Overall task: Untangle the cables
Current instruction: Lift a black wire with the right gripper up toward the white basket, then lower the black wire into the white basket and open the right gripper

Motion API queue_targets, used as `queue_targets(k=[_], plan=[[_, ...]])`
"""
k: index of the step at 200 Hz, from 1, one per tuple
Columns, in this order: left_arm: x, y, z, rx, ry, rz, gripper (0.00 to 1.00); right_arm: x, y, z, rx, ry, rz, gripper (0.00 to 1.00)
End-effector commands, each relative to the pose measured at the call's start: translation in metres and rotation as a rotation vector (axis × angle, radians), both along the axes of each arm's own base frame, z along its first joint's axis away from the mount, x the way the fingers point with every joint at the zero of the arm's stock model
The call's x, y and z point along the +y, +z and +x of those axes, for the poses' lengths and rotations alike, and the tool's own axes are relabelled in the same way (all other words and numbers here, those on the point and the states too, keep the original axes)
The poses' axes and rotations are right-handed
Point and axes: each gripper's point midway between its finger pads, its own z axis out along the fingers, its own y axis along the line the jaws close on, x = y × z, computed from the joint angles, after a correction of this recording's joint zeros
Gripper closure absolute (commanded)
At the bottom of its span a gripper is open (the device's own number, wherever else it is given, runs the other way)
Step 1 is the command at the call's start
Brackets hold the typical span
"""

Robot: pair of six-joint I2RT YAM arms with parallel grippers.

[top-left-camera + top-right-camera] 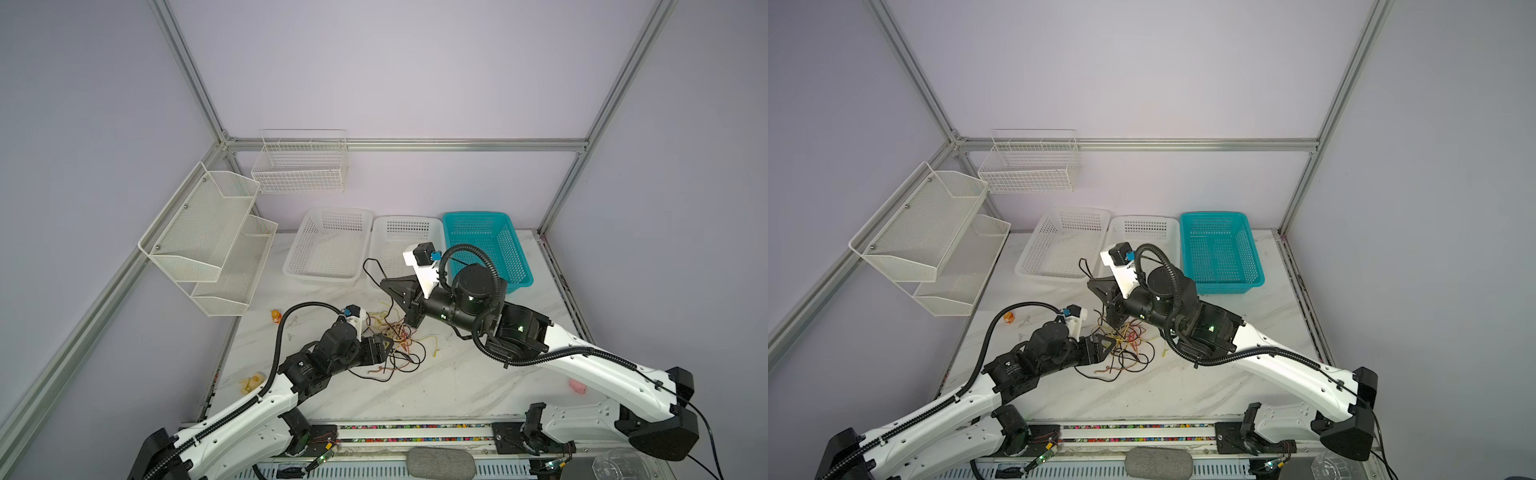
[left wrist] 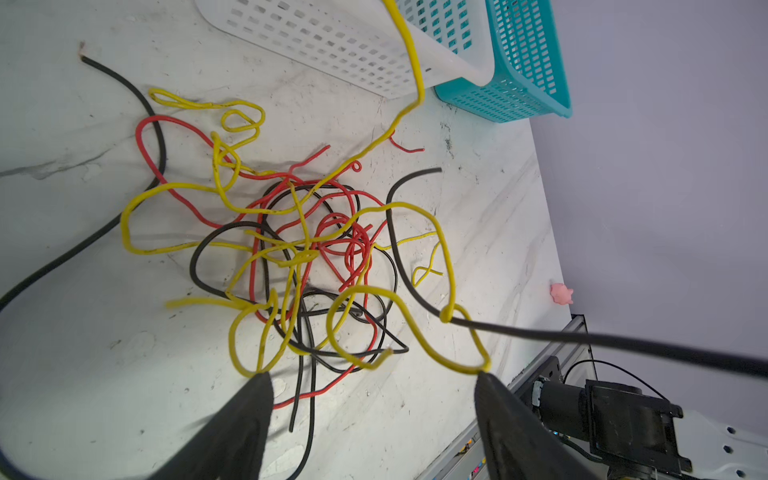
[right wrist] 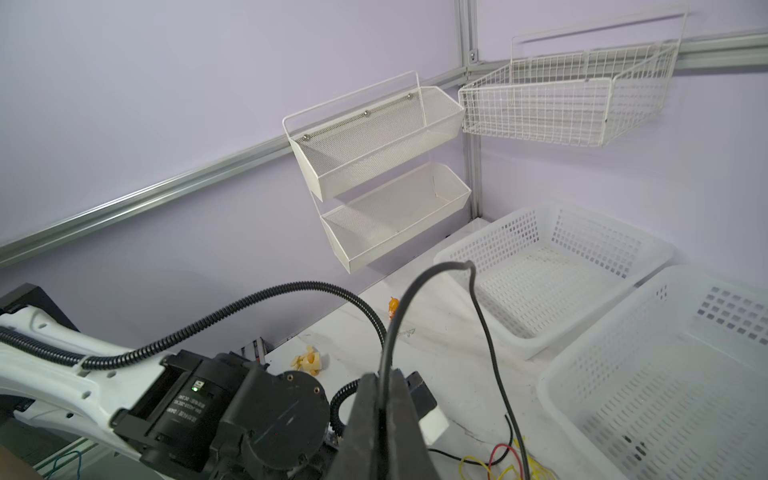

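Cables point(image 1: 401, 345) point(image 1: 1127, 345), thin floppy wires in black, yellow and red, lie in one loose tangle on the white marble-patterned tabletop point(image 1: 457, 386), near its middle and between the two arms. Left wrist view: the cables point(image 2: 307, 249) cross and loop through one another, with several black, red and yellow ends trailing out of the heap onto bare table.

Left gripper point(image 2: 372, 376), black and two-fingered, stands wide open at the edge of the tangle and holds nothing. Two yellow loops reach up to its fingertips point(image 2: 257, 395); whether they touch cannot be told. In both top views this gripper point(image 1: 384, 347) sits low at the left side of the heap.

Right gripper point(image 3: 384, 380) is closed tight on a single black cable point(image 3: 419, 284), which rises from between the jaws, arches over in a loop and descends to the other cables point(image 3: 505, 455) on the table. In both top views the right gripper point(image 1: 383, 284) hangs above the table, beyond the heap and in front of the middle basket, with the black cable point(image 1: 365, 270) looping above it.

Background, along the rear of the table, from left to right and side by side: two white perforated plastic baskets point(image 1: 307, 241) point(image 1: 407, 218) and one teal perforated plastic basket point(image 1: 476, 214).

Also on the table: a small orange figure point(image 1: 275, 316), well left of the heap, and a small pink object point(image 1: 577, 386), near the right arm
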Motion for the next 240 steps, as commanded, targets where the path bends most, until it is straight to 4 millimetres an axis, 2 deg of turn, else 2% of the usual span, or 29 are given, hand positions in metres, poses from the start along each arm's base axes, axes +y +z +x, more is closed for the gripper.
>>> queue_targets(k=[1, 43, 78, 116, 149, 155, 188, 214, 240], plan=[[-0.010, -0.005, 0.001, -0.004, -0.025, -0.044, 0.23, -0.009, 0.037, 0.002, -0.068, -0.043, 0.033, 1.00], [-0.010, -0.027, 0.001, 0.021, -0.026, -0.021, 0.23, -0.029, 0.094, 0.008, -0.133, -0.133, 0.132, 1.00], [-0.011, -0.039, 0.001, 0.034, -0.028, -0.014, 0.23, -0.036, 0.114, 0.017, -0.139, -0.199, 0.174, 1.00], [-0.018, -0.041, 0.000, 0.033, -0.053, -0.050, 0.24, -0.027, 0.092, 0.037, -0.089, -0.278, 0.132, 1.00], [-0.016, -0.044, -0.001, 0.030, -0.051, -0.040, 0.26, -0.038, 0.097, 0.059, -0.176, -0.407, 0.084, 1.00], [-0.015, -0.044, -0.001, 0.029, -0.051, -0.036, 0.26, -0.030, 0.086, 0.071, -0.178, -0.422, 0.045, 1.00], [-0.008, -0.040, 0.000, 0.014, -0.032, -0.012, 0.26, -0.025, 0.069, 0.120, -0.158, -0.440, 0.014, 1.00], [0.000, -0.033, 0.000, -0.007, -0.005, 0.001, 0.25, -0.034, 0.045, 0.174, -0.112, -0.495, -0.007, 1.00], [0.010, -0.026, -0.002, -0.029, 0.021, 0.014, 0.23, -0.036, 0.019, 0.214, -0.077, -0.509, -0.024, 1.00]])
